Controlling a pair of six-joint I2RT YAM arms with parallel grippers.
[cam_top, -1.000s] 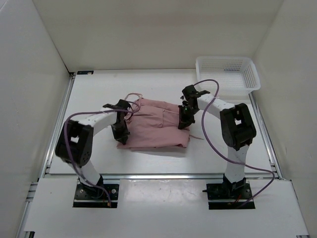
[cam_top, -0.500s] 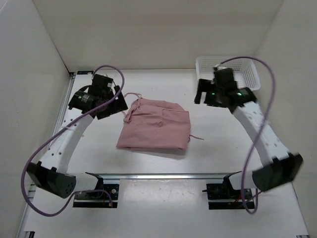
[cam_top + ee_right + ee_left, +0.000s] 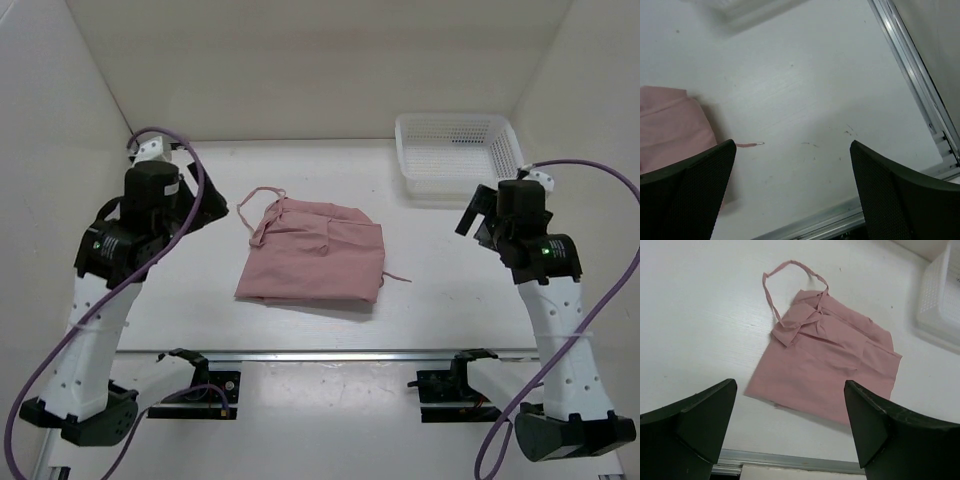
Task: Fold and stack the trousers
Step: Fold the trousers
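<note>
Pink trousers (image 3: 315,255) folded flat, drawstring loop (image 3: 790,261) pointing far-left.

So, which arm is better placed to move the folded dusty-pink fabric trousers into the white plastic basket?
Probably the right. The right gripper hangs open near the white plastic basket, on its side of the folded dusty-pink trousers; the left gripper, also open, is across the trousers from it.

We stood before a robotics lab test cell: plain white panels (image 3: 300,70) boxed in a white table (image 3: 450,300) edged with aluminium rails (image 3: 340,354). The left arm (image 3: 95,320) and the right arm (image 3: 565,340) were bolted at its near edge, trailing loose purple cables (image 3: 585,163).
</note>
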